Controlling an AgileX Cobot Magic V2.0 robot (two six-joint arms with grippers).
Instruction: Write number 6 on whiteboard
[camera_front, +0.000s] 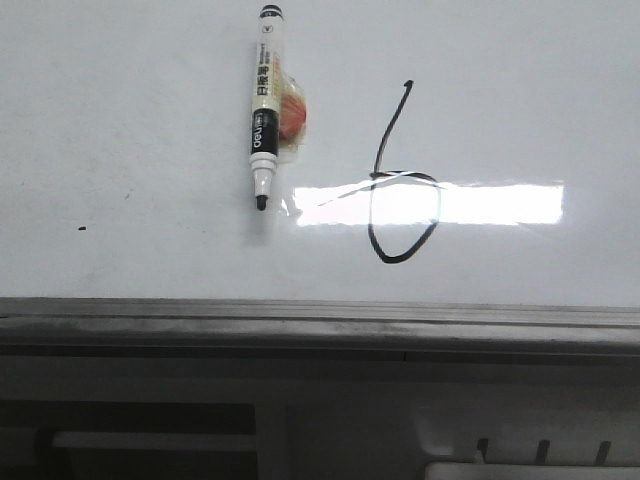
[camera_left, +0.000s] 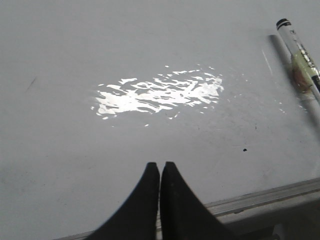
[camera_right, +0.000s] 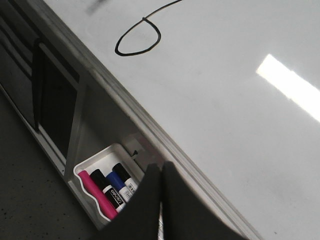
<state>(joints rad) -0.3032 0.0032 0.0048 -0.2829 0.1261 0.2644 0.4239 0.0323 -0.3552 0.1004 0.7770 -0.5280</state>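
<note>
A thin black hand-drawn 6 (camera_front: 385, 150) stands on the whiteboard (camera_front: 130, 120), its loop crossing the bright glare; its loop also shows in the right wrist view (camera_right: 138, 39). A black-and-white marker (camera_front: 265, 100) lies uncapped on the board left of the 6, tip toward the near edge, and shows in the left wrist view (camera_left: 299, 55). My left gripper (camera_left: 160, 165) is shut and empty over the board's near edge. My right gripper (camera_right: 161, 166) is shut and empty above the frame edge. Neither gripper shows in the front view.
The grey metal frame (camera_front: 320, 325) runs along the board's near edge. A white tray (camera_right: 107, 155) below the frame holds pink, black and blue markers. A small orange-red item (camera_front: 291, 115) lies beside the marker. A tiny black dot (camera_front: 82, 229) sits at the left.
</note>
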